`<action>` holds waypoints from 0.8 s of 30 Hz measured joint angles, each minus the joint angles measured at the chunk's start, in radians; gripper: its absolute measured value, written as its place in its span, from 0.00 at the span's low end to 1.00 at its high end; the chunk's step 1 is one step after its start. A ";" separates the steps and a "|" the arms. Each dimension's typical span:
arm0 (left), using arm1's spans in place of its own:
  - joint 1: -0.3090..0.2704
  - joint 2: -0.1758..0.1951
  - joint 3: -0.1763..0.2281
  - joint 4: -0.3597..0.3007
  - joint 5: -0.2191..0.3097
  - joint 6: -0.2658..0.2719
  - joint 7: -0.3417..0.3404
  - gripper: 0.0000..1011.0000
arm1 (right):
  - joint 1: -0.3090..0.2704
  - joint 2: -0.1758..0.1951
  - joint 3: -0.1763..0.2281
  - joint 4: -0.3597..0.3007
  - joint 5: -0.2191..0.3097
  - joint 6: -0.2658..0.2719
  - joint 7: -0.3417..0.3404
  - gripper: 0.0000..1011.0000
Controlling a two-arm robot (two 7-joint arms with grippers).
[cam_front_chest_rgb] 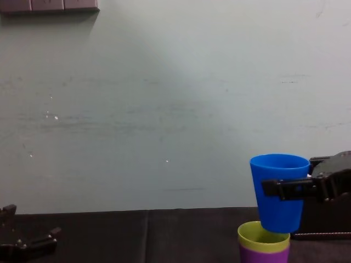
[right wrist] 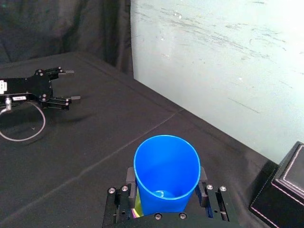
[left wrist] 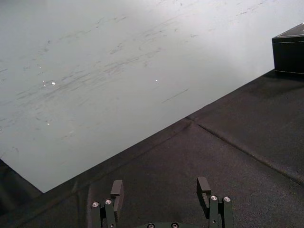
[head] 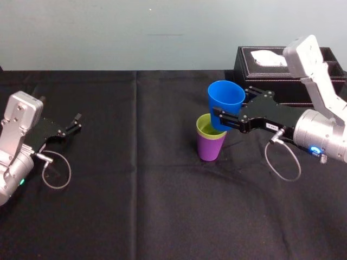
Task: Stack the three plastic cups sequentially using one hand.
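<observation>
Chest view: my right gripper [cam_front_chest_rgb: 276, 188] pinches the blue cup [cam_front_chest_rgb: 279, 170] at the mouth of the yellow-green cup [cam_front_chest_rgb: 263, 236], nested in the purple cup [cam_front_chest_rgb: 263, 255]. Offset rightward, it could clip the rim, toppling both. Left gripper [head: 76, 123] parked, fingers spread.

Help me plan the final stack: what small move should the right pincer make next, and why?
Probably ease the blue cup straight down, centring it slightly. The right pincer holds it upright just over the yellow-green cup, already nested in the purple cup, its base looking slightly off-centre. The left pincer sits open, far left.
</observation>
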 joint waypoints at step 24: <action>0.000 0.000 0.000 0.000 0.000 0.000 0.000 1.00 | 0.057 -0.049 -0.048 0.098 -0.022 -0.014 0.039 0.72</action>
